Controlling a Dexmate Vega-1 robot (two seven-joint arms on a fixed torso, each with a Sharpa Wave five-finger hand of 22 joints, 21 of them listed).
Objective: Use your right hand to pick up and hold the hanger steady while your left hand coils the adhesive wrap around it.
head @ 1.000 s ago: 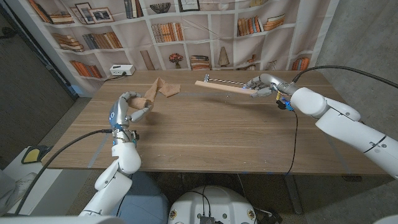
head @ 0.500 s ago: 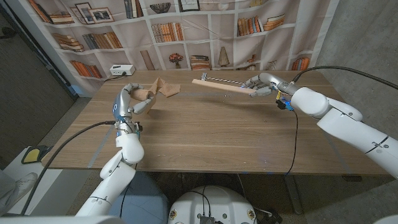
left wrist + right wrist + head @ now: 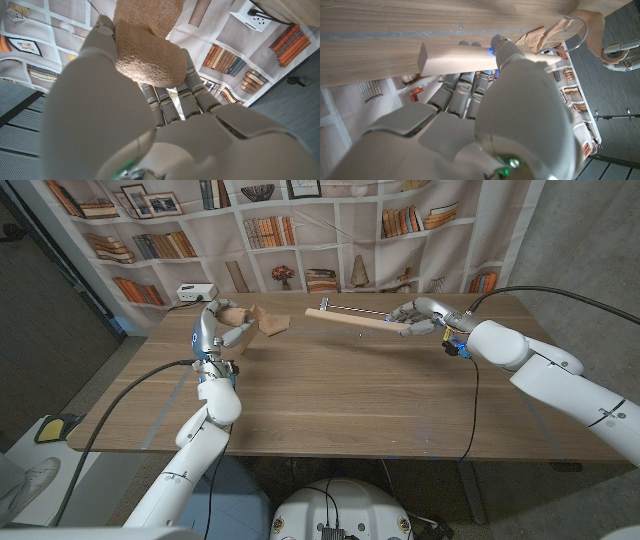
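We see the right hand [image 3: 418, 315] lifted above the far side of the table [image 3: 330, 395], its fingers [image 3: 462, 87] curled round one end of the wooden hanger [image 3: 355, 320]. The bar juts out from those fingers toward the left hand, raised off the table, with the wire hook [image 3: 576, 34] at its far part. The left hand [image 3: 215, 330] is raised too, its fingers [image 3: 172, 102] closed on the tan adhesive wrap [image 3: 145, 55], which sits pressed between thumb and fingertips. From that grip a loose strip of wrap [image 3: 268, 320] trails beyond the fingers toward the hanger's free end, near it; whether they touch we cannot tell.
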